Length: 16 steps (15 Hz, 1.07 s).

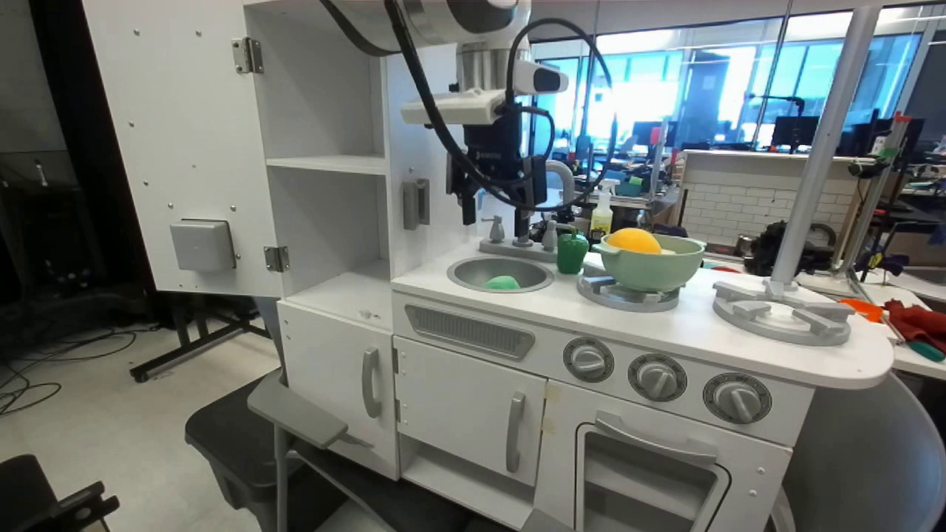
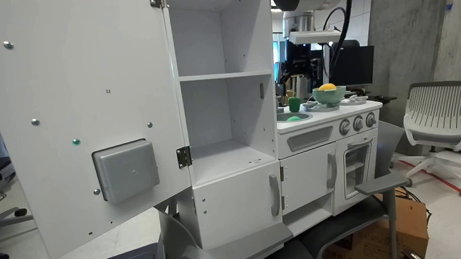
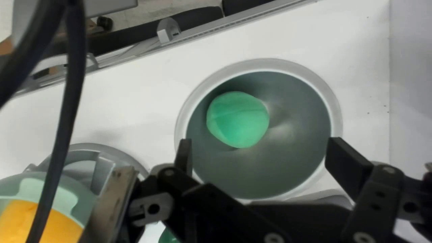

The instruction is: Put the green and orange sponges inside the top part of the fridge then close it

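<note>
Print on box point(image 2: 374, 238), well below sink point(image 3: 263, 64) level, started "SERV", rest unclear. Green sponge point(image 3: 238, 119) lay in sink: rounded, lumpy, lightly creased. Orange sponge point(image 1: 633, 241), smooth & domed, sat in pale-green bowl point(image 1: 650, 266) beside sink. Gripper point(image 3: 260, 153) hung above sink, jaws spread wide. Top part of fridge point(image 2: 227, 76), opp. side of sink from bowl, stood w/ door point(image 2: 91, 101) open.
</note>
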Each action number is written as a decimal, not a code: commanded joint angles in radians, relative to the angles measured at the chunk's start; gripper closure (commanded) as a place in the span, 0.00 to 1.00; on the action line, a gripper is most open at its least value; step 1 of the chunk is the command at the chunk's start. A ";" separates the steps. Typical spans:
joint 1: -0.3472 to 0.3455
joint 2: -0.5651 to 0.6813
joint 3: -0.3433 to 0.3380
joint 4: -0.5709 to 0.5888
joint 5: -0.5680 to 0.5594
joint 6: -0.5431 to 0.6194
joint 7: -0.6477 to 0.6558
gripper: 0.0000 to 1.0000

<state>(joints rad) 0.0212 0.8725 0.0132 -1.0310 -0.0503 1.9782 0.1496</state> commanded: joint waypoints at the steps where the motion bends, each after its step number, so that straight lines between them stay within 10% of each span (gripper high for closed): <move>1: -0.001 0.167 0.010 0.240 0.041 -0.072 -0.045 0.00; 16: -0.047 0.374 0.051 0.501 0.030 -0.203 -0.334 0.00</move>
<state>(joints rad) -0.0203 1.2047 0.0447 -0.6039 -0.0353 1.8210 -0.1449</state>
